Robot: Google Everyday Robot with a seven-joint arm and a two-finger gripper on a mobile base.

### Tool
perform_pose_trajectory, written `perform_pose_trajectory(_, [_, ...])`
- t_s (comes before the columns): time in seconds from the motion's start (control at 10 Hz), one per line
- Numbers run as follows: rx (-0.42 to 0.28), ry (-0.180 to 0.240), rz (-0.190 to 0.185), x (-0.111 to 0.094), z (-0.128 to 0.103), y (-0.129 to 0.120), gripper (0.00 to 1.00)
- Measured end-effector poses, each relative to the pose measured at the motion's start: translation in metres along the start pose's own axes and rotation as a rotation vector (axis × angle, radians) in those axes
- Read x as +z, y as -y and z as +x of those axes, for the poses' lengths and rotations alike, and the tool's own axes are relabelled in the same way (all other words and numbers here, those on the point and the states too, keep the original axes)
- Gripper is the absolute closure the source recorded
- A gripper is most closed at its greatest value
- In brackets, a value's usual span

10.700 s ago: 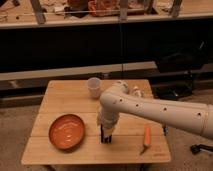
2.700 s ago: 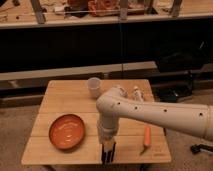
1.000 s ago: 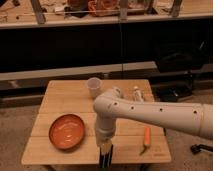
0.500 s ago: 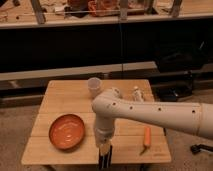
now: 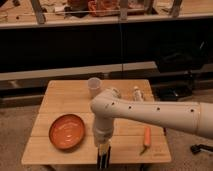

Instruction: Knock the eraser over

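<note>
My gripper [image 5: 103, 154] hangs straight down from the thick white arm [image 5: 150, 112] that reaches in from the right. It shows as a dark shape at the front edge of the wooden table [image 5: 65, 97], right of the orange plate [image 5: 66, 131]. I cannot make out the eraser as a separate thing. It is hidden by the arm and gripper or merges with the dark gripper tip. A white cup [image 5: 93, 86] stands upright at the back of the table, behind the arm.
An orange carrot-like stick [image 5: 146, 136] lies at the front right of the table. A small pale bottle-like thing [image 5: 136, 93] lies at the back right. A dark shelf unit runs behind the table. Carpet floor surrounds it.
Over the earlier frames the gripper moved from mid-table toward the front edge and slightly left. In the last second it has hardly moved. Cup, plate and orange stick stayed put.
</note>
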Motion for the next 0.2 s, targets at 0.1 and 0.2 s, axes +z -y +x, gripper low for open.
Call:
perform_pose_trajectory(0.1, [0.002, 0.001, -0.002, -0.0004, -0.0009, 0.0001, 0.59])
perform_pose_trajectory(0.2, [0.004, 0.002, -0.005, -0.0009, -0.0017, -0.0001, 0.68])
